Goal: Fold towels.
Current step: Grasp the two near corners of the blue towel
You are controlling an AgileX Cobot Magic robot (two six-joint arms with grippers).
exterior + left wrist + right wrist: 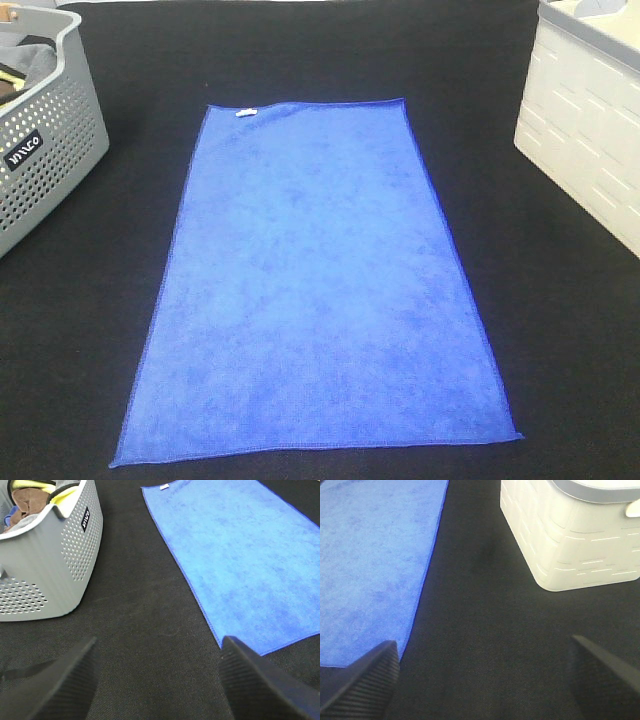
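A blue towel (pixel 315 285) lies flat and unfolded on the black table, long side running away from me, with a small white tag (pixel 244 112) at its far edge. It also shows in the left wrist view (pixel 245 555) and the right wrist view (pixel 370 560). Neither arm shows in the exterior high view. My left gripper (pixel 157 680) is open and empty over bare black cloth, beside the towel's near left corner. My right gripper (pixel 485 680) is open and empty over black cloth, beside the towel's near right corner.
A grey perforated basket (pixel 45 130) holding several cloths stands at the left (pixel 50 565). A white basket (pixel 585 120) stands at the right (pixel 570 535). The black table cloth (pixel 80 330) surrounds the towel.
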